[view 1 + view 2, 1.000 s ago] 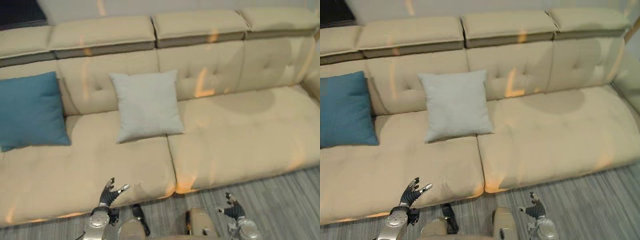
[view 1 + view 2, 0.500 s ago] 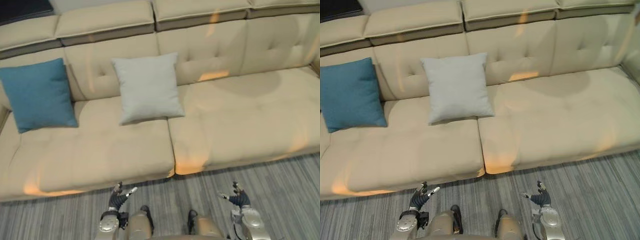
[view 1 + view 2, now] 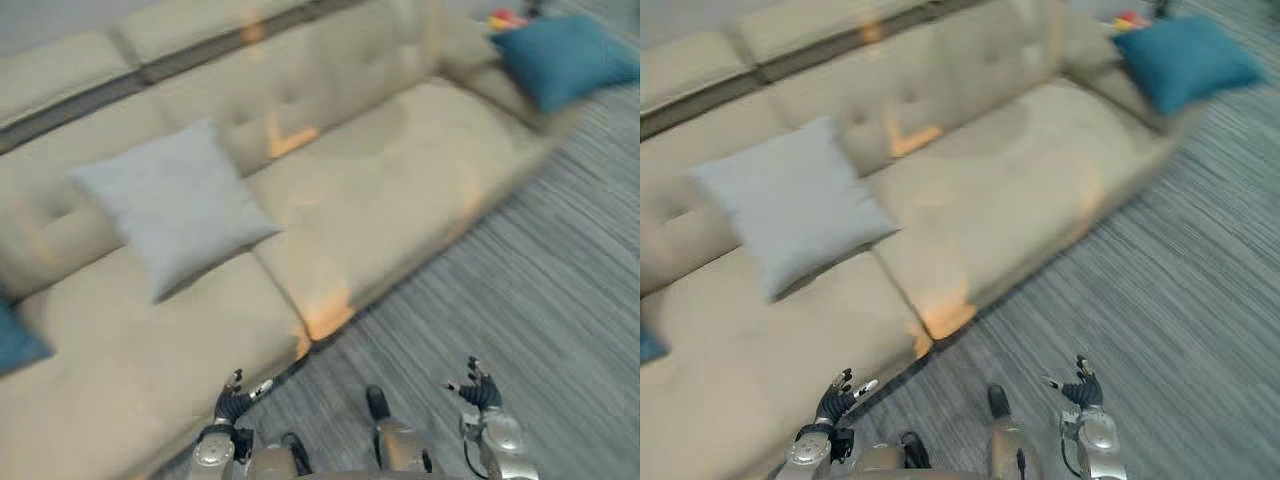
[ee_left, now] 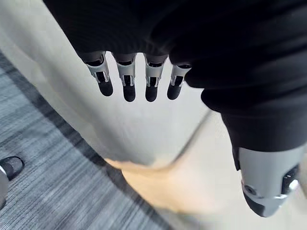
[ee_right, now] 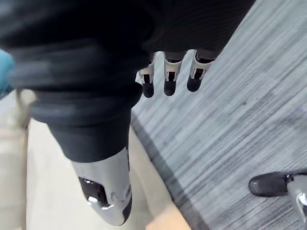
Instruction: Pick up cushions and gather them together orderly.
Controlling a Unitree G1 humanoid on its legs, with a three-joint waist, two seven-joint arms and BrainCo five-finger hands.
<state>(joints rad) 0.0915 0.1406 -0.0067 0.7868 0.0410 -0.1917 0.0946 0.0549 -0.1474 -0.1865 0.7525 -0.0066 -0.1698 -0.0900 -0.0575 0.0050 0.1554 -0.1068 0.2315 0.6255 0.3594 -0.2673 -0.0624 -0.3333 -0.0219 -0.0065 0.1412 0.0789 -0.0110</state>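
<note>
Lowest in the eye views, my left hand (image 3: pixel 232 395) hangs at lower left and my right hand (image 3: pixel 478 390) at lower right, both with fingers loose and spread, holding nothing. The wrist views bring this in close. The left one has straight fingertips (image 4: pixel 128 91) over the pale front edge of the sofa (image 4: pixel 144 134). The right one has them over the striped floor (image 5: pixel 230 110). The eye views give me the layout instead. The grey cushion (image 3: pixel 170 205) leans on the backrest at centre left, and a blue corner (image 3: pixel 12 340), likely another cushion, sits at the left edge. Farthest off, the blue cushion (image 3: pixel 560 55) lies at the sofa's end in the upper right, beside some small bright things (image 3: pixel 505 18) I can't make out. The cushions lie well apart, so I judge nothing is gathered yet. The risks I see: if I grab a cushion by one corner it may sag and slip out. Reaching for the far blue one could knock its neighbours. A careless set-down would leave the row crooked.
</note>
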